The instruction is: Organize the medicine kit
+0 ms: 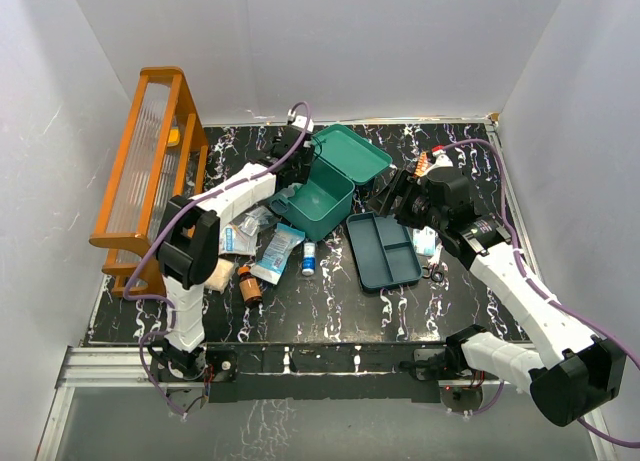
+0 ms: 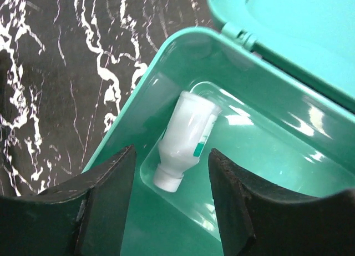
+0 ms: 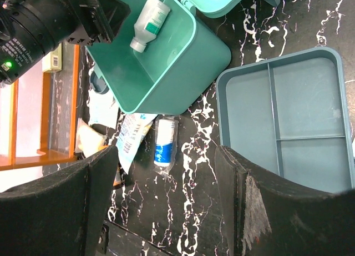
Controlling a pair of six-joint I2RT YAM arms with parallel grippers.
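– Where is the box?
– The teal box (image 1: 318, 203) stands mid-table, askew to the table (image 1: 330, 301) edges. Its lid (image 1: 350, 153) is swung open to the far right.

– Left side?
– My left gripper (image 2: 172, 152) hangs over the box's open top. The fingers are parted and hold nothing. Under the gap a white bottle (image 2: 186, 139) lies on its side on the box floor. Its long axis is diagonal, with the cap towards me and the base towards the hinged edge.

– Right side?
– My right gripper (image 3: 166, 150) is up off the table, fingers spread wide and empty. It looks down on both box and tray.

– The tray?
– The tray (image 1: 383, 251) lies flat just right of the box, with a thin strip of table between them. Its long axis runs near-to-far, with the far end leaning left. One long compartment runs along the side next to the box, and two shorter ones sit on the other side.

– Anything else?
– A small blue-labelled bottle (image 3: 165, 145) and some sachets (image 1: 275, 251) lie just near-side of the box. A brown bottle (image 1: 250, 284) is nearer the front edge. An orange rack (image 1: 150, 171) is at far left.
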